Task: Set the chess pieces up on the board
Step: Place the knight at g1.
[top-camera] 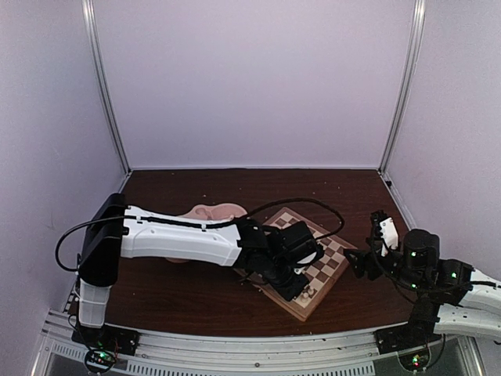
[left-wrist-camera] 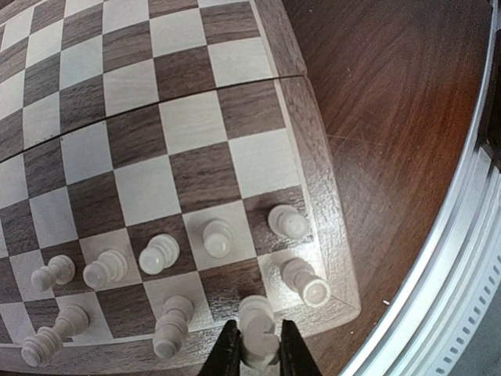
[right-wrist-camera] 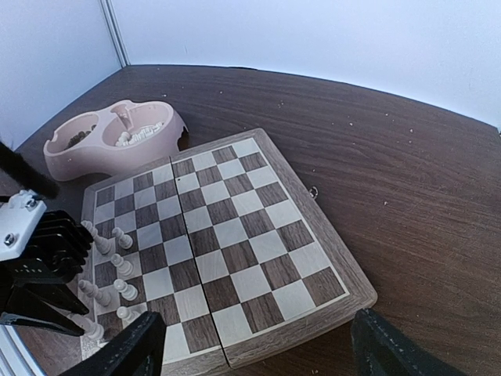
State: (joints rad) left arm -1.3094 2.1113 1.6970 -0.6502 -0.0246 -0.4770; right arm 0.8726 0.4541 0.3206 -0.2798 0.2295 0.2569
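Nothing readable is showing in any of the three views. No lettering, number, brand mark or sign is appearing legibly on the board [right-wrist-camera: 235, 231], on the chess pieces [left-wrist-camera: 218, 237], or on the pink dish [right-wrist-camera: 113, 160] sitting at ten o'clock from the board in the right wrist view.
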